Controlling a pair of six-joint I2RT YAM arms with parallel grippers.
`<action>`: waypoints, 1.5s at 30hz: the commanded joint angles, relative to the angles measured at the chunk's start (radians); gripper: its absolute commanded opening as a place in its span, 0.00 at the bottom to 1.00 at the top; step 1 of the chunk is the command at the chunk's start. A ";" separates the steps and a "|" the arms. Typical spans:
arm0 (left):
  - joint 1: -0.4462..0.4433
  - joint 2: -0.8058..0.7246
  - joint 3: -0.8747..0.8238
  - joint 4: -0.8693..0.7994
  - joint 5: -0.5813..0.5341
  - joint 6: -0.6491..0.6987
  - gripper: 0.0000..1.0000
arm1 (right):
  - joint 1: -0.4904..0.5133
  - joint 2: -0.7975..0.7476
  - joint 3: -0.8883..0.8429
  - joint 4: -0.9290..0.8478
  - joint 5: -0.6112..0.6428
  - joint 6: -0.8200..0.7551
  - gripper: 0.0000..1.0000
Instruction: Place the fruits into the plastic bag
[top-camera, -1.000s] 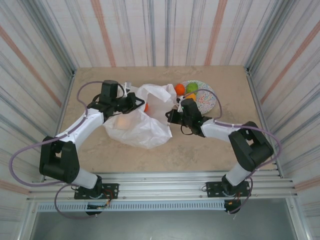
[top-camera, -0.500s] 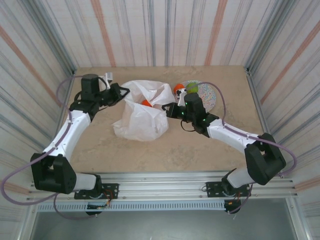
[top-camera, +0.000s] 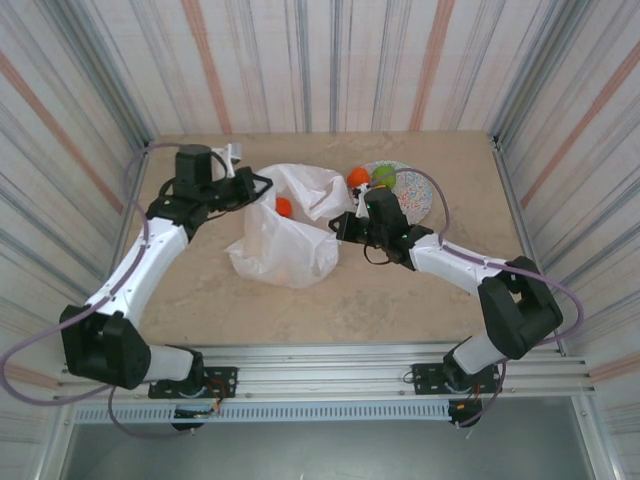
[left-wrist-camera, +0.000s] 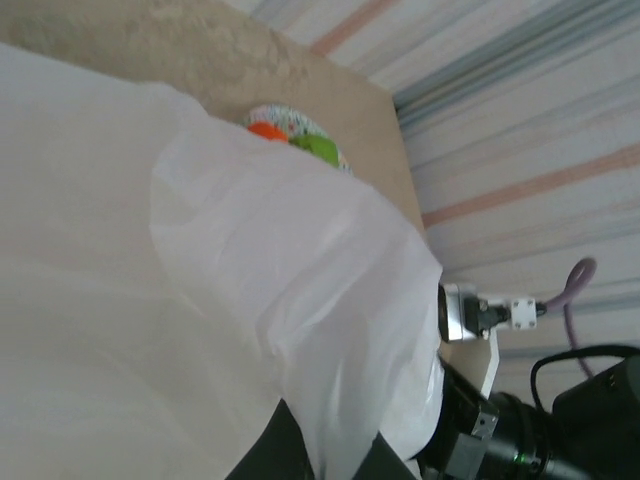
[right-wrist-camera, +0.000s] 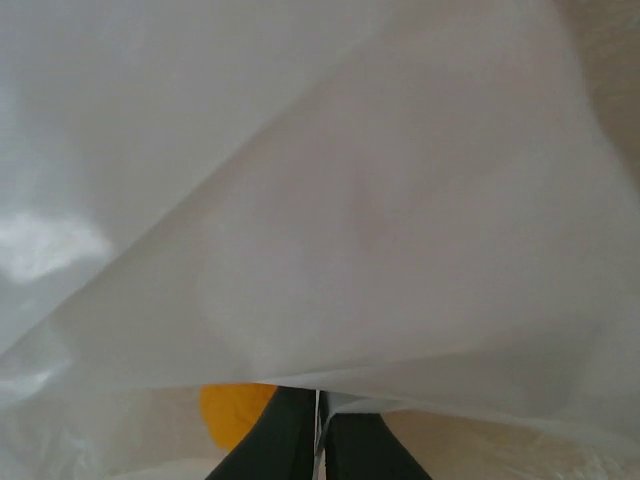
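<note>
Left gripper (top-camera: 262, 186) is clamping shut on the left rim of the large thin white translucent plastic bag (top-camera: 285, 245), just left of centre in the top view. The right gripper (top-camera: 340, 226) is pinching the bag's right rim, just right of centre. In the right wrist view its dark fingers (right-wrist-camera: 282, 445) are standing almost together at the bottom edge, with a sliver of white film between them.

Between the two grips the bag's wrinkled rim is held up above the tan stone-patterned tabletop (top-camera: 420, 290), its mouth facing the upper part of the frame. A small round glossy orange fruit (top-camera: 283, 207) is sitting in the mouth, near the left gripper. A yellow-orange round fruit (right-wrist-camera: 232, 412) is showing under the film at the lower left of the right wrist view.

At upper right of centre in the top view, the round speckled multicoloured plate (top-camera: 412, 200) is resting flat on the tabletop. It is carrying a second orange fruit (top-camera: 358, 178) and a green round fruit (top-camera: 383, 175) side by side at its left edge, just beyond the right gripper.
</note>
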 joint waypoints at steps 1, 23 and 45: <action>-0.036 0.047 0.024 -0.036 0.007 0.044 0.00 | -0.006 -0.001 0.011 -0.084 0.029 -0.080 0.21; -0.053 0.084 0.004 -0.007 0.005 0.026 0.00 | 0.155 -0.327 -0.182 -0.189 0.149 -0.366 0.84; -0.051 0.088 -0.007 -0.006 -0.008 0.040 0.00 | -0.205 -0.360 -0.167 -0.142 0.257 -0.300 0.91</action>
